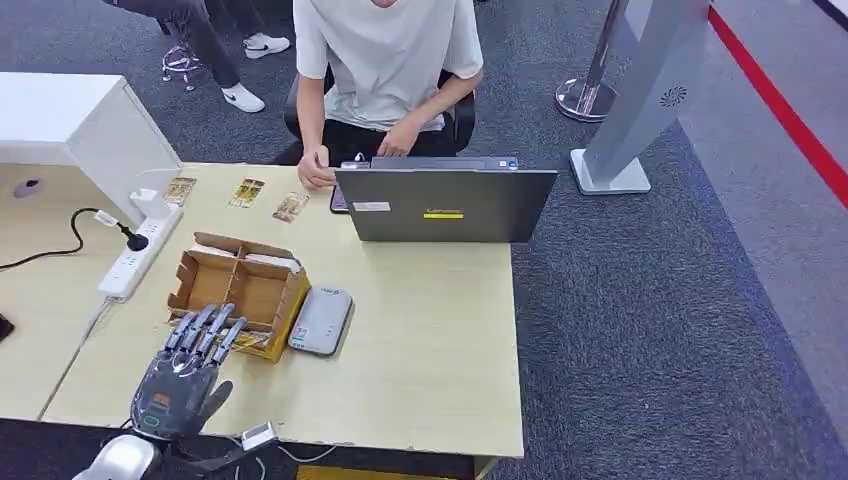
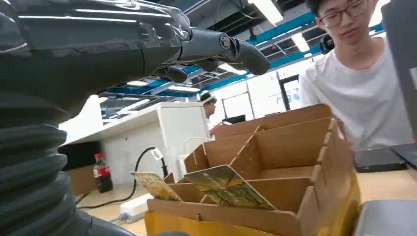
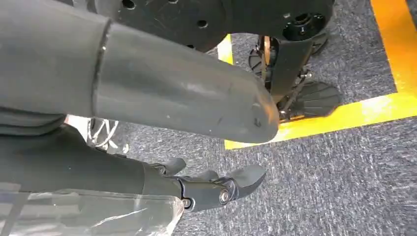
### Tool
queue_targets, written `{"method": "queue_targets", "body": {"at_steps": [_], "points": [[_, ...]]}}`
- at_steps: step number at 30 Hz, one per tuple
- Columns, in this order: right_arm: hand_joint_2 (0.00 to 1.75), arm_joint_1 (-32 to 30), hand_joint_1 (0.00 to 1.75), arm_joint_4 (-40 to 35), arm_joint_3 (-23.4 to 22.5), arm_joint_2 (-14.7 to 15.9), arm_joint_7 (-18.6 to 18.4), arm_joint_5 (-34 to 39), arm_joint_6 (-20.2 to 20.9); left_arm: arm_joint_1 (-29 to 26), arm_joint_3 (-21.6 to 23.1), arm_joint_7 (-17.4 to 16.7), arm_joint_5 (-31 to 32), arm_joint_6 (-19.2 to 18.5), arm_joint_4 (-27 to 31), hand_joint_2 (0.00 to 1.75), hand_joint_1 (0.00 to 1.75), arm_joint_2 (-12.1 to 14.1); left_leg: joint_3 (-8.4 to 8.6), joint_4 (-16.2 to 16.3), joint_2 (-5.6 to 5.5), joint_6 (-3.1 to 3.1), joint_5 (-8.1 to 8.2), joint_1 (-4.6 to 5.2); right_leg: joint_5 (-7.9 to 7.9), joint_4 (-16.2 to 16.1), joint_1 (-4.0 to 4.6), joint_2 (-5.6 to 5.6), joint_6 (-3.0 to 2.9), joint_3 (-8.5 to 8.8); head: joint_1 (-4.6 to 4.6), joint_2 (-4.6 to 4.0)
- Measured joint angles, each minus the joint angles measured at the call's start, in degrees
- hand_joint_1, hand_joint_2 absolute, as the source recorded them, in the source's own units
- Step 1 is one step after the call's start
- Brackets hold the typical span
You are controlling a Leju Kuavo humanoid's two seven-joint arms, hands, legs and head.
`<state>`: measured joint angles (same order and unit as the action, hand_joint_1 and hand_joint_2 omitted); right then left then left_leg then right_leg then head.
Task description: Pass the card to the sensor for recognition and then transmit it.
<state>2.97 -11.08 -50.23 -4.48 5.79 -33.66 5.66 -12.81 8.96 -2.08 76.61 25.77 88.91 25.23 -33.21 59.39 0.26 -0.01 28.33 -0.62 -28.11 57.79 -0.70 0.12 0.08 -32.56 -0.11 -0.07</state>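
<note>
A light wooden table point(image 1: 430, 340) carries a compartmented cardboard box point(image 1: 238, 290) with a grey sensor device point(image 1: 321, 320) just beside it. Also on it: an open laptop point(image 1: 445, 203), a white power strip point(image 1: 140, 248) and three cards point(image 1: 246, 192) along the far edge

Head view: set high on the body, facing forward and down over the worktop point(image 1: 420, 340); mid distance; left hand point(image 1: 185, 375) entering from below, seated person point(image 1: 385, 60) at the far edge.
Left wrist view: set low, close behind the left hand, near worktop level; facing across the cardboard box point(image 2: 275, 162) toward the person.
Right wrist view: close behind the right hand point(image 3: 216, 189), facing down at carpeted floor point(image 3: 334, 187).
Shared, head and left wrist: cardboard box, person, power strip point(image 1: 135, 255), laptop point(image 1: 445, 205).
</note>
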Motion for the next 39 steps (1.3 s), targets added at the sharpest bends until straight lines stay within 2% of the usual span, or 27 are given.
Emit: {"method": "queue_targets", "body": {"at_steps": [10,22,31,39], "points": [[0.0,0.0,0.0,0.0,0.0,0.0,0.4,-0.8,0.9,3.0,-3.9,3.1,0.0,2.2,-5.9,1.75,0.0,-4.3,0.0,0.0,-0.03,0.0,0.0,0.0,0.0,0.0,0.0,-0.02,0.0,0.0,-0.02,0.0],[0.0,0.2,0.0,0.0,0.0,0.0,0.7,-2.0,0.9,7.4,-4.1,5.2,1.1,2.0,-9.5,1.75,0.0,-8.4,0.01,0.0,-0.05,0.0,0.0,0.0,0.0,0.0,0.0,-0.04,0.0,0.0,0.0,0.0],[0.0,0.3,0.0,0.0,0.0,0.0,0.7,-2.4,0.9,8.2,-4.1,5.1,0.9,1.4,-10.2,1.75,0.0,-9.7,0.0,0.0,-0.04,0.0,0.0,0.0,0.0,0.0,0.0,-0.03,0.0,-0.01,-0.02,0.0],[0.0,0.3,0.0,0.0,0.0,0.0,0.6,-2.6,0.9,8.2,-4.1,1.7,2.0,0.1,-10.2,1.75,0.0,-10.4,0.0,0.0,-0.04,0.0,0.0,0.0,0.0,0.0,0.0,-0.03,0.0,-0.01,-0.02,0.0]]}}
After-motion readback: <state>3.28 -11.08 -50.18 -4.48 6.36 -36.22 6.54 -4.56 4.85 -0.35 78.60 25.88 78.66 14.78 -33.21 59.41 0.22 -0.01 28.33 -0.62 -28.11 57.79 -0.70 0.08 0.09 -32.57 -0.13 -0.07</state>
